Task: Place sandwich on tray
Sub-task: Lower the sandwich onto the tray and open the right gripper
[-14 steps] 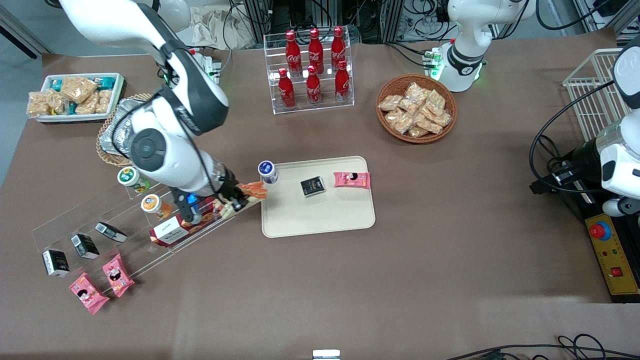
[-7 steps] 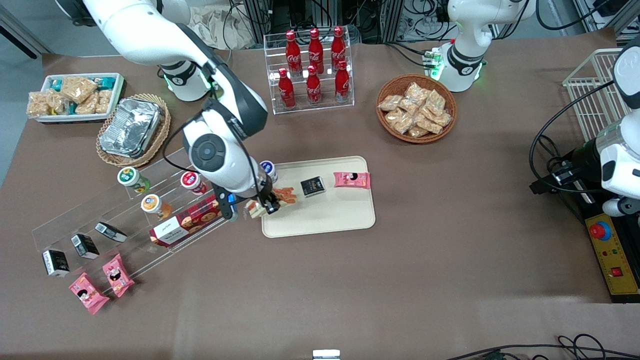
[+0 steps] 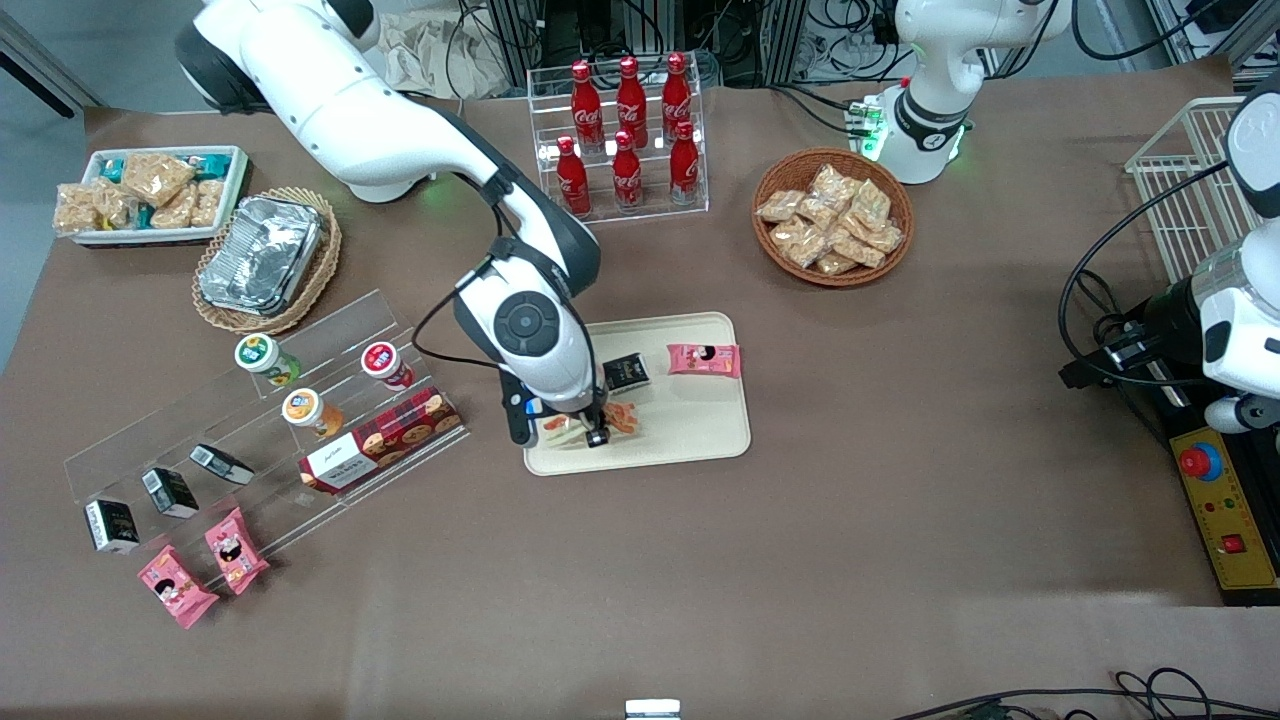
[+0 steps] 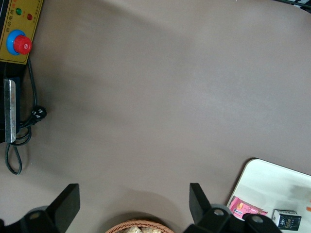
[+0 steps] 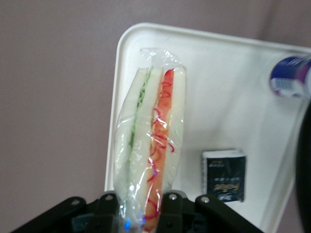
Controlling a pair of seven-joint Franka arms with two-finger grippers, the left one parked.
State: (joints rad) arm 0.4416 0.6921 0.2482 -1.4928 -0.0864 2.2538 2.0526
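Your gripper (image 3: 590, 428) is clamped on the wrapped sandwich (image 5: 150, 141), its fingers (image 5: 108, 208) pinching the bread from both flat sides, over the tray (image 3: 700, 430) at the corner nearest the front camera on the working arm's end. I can't quite tell from either view whether the sandwich touches the tray yet or hangs above it.

Watch two things. The sandwich is close to the tray's rim there, so if you let go now it may tip over the edge onto the table; and the slick plastic wrap could cling to a finger and drag the wedge as you open.

On the tray, a small dark packet (image 3: 626, 373) lies just beside, a pink snack packet (image 3: 704, 360) farther along. The middle of the tray looks free, on a brown tabletop (image 3: 900, 540).
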